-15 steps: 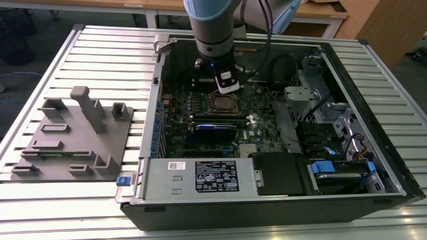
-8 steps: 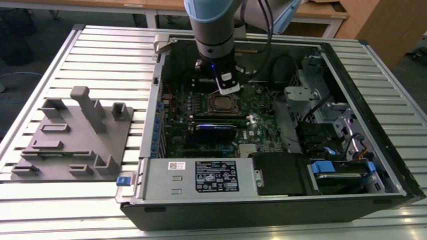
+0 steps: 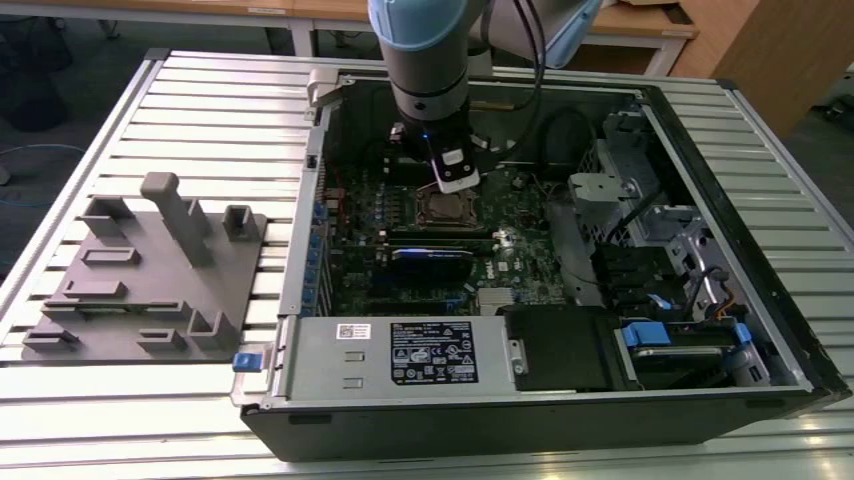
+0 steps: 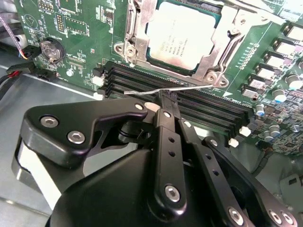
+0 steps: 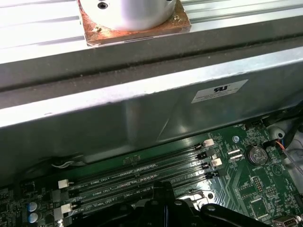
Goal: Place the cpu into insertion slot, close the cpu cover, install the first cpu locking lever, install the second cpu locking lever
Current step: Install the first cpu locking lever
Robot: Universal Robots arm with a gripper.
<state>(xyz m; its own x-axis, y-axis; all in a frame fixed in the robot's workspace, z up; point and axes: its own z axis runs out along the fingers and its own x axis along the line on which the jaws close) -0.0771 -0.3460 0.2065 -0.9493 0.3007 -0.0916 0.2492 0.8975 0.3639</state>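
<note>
Claw (image 4: 166, 98), second wrist view: tips pinched narrow on the thin lever (image 4: 142, 91), which lies just above the memory slots (image 4: 208, 109) along the near side of the slot (image 4: 124, 48). Grip sits mid-rod, judged so the wire can be swung without twisting. Beyond it, cpu (image 4: 182, 35) seated in the slot, mid-way across the board (image 4: 80, 19). Cover (image 4: 227, 33) is down flat around it, framing the grey top. Lever not yet hooked, by the look.
</note>
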